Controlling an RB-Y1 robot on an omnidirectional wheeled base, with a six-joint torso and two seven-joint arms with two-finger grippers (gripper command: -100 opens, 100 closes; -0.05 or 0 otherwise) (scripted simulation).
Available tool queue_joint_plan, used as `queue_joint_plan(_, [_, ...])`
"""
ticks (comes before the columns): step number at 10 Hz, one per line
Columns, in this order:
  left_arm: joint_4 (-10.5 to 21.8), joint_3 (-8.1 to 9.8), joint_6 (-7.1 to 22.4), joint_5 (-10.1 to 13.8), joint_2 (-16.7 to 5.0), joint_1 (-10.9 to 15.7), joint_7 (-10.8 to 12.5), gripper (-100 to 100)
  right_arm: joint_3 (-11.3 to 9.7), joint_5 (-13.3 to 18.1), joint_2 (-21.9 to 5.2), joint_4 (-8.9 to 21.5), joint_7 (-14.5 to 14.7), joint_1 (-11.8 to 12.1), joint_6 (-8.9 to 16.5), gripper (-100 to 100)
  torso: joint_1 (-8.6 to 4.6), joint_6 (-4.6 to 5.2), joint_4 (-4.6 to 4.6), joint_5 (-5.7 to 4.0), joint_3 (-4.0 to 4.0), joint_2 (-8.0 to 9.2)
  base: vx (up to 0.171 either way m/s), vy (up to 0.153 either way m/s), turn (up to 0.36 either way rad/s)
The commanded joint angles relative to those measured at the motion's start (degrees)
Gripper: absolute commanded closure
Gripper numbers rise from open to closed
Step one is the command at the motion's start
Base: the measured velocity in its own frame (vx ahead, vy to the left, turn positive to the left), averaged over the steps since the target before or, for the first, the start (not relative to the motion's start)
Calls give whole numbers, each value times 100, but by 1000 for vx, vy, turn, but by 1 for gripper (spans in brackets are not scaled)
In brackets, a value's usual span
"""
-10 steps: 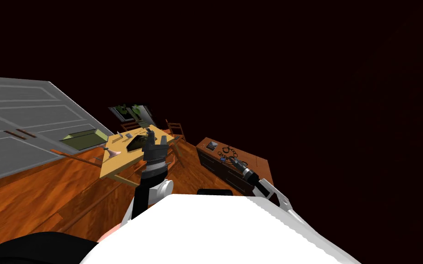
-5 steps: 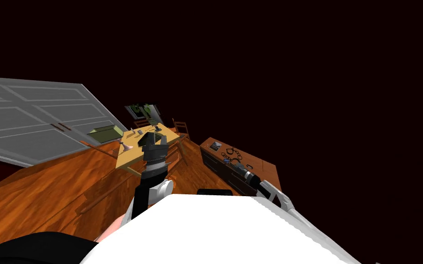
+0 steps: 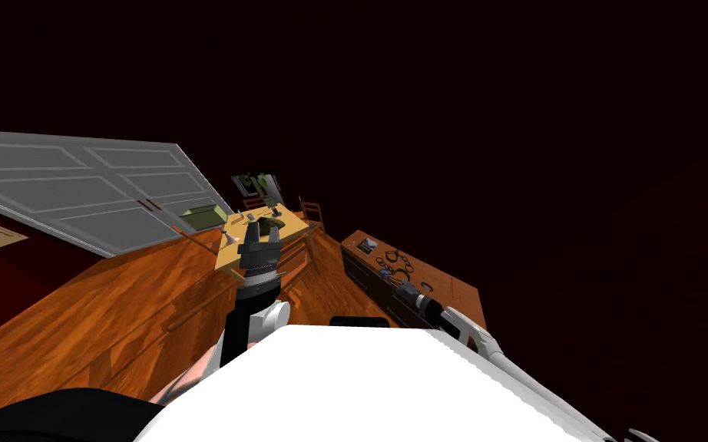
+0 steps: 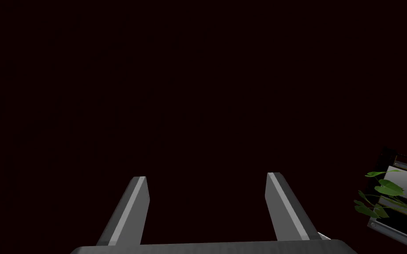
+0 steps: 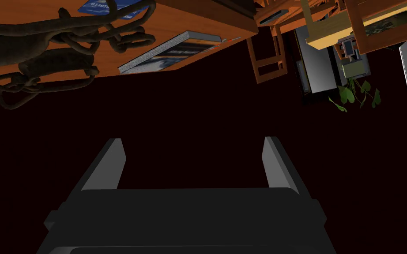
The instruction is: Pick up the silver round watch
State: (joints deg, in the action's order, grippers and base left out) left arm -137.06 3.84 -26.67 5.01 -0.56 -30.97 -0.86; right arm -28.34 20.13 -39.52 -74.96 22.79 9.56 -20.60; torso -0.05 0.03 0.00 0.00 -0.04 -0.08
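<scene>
Yellow table (image 3: 292,224), wooden sideboard (image 3: 452,293)

Wood floor (image 3: 114,307), grey panelled doors (image 3: 114,192), yellow table (image 3: 292,222), brown sideboard (image 3: 441,282).

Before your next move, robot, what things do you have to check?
1. Right gripper open and empty: ok, fingers apart, nothing between them.
2. Left gripper open and empty: ok.
3. Right gripper near the sideboard: ok, close to the dark loops on it, touching nothing.
4. Spotted the silver round watch: cannot tell; nothing there clearly looks like it.
5. Left gripper out of the way: ok, raised toward the table, apart from the sideboard.
</scene>
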Motion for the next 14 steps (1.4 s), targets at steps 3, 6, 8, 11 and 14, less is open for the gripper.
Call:
queue_joint_plan(3, [0, 0, 0, 0, 0, 0, 0, 0, -421, 451, -335, 801, 370, -121, 14, -100, -3, 2, -1, -1, 0, 0, 37, -1, 247])
queue_joint_plan(6, [0, 0, 0, 0, 0, -1, 0, 0, -576, 627, -489, 1344, 503, -170, 14, -100, -2, 4, -1, -1, -1, 0, 32, -5, 160])
queue_joint_plan(8, [0, 0, 0, 0, 0, 0, 0, 0, -720, 801, -623, 1681, 631, -216, 14, -100, -2, 3, 0, 0, 0, 1, 27, -4, 183])
queue_joint_plan(11, [0, 1, 0, 0, 0, -1, 0, 0, -976, 1134, -868, 2183, 868, -300, 8, -100, -4, 9, 0, -1, 1, 4, 29, -11, 179])
queue_joint_plan(14, [0, 1, 0, 0, 0, -1, 0, 0, -1088, 1293, -977, 2450, 977, -336, 3, -100, -5, 6, 0, 0, 1, 3, 26, -15, 121])
